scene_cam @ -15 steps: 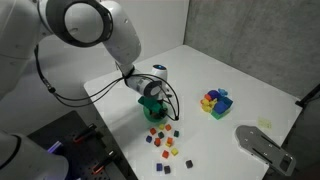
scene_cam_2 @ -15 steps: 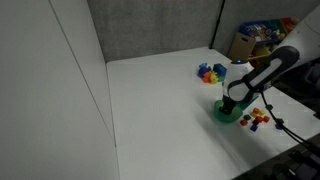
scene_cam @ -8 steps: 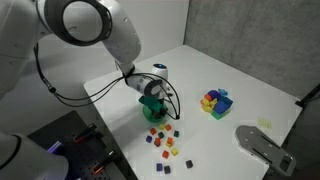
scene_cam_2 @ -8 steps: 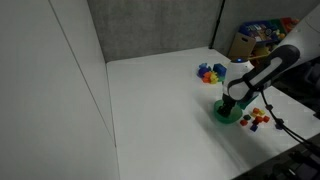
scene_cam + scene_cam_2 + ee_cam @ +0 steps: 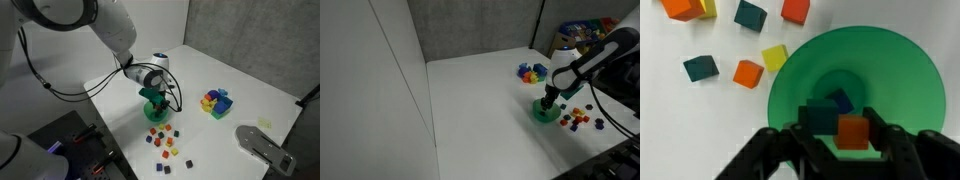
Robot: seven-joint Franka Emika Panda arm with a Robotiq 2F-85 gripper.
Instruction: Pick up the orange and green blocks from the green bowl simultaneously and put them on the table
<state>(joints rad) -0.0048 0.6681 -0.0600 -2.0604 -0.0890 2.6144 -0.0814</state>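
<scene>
The green bowl (image 5: 155, 113) stands on the white table (image 5: 250, 85), and also shows in an exterior view (image 5: 547, 113). My gripper (image 5: 153, 96) hangs just above the bowl in both exterior views (image 5: 549, 99). In the wrist view the gripper (image 5: 837, 122) is shut on a dark green block (image 5: 820, 115) and an orange block (image 5: 853, 132), held side by side between the fingers over the bowl (image 5: 910, 80). A blue block (image 5: 844, 99) lies in the bowl's bottom.
Several loose coloured cubes lie on the table beside the bowl (image 5: 165, 142) (image 5: 578, 119) (image 5: 748, 73). A multicoloured block cluster (image 5: 215, 101) (image 5: 530, 72) sits farther off. A grey device (image 5: 265, 146) is at the table's corner. A box of toys (image 5: 582, 35) stands behind.
The arm has risen a little and the gripper has come up out of the bowl with the two blocks between its fingers.
</scene>
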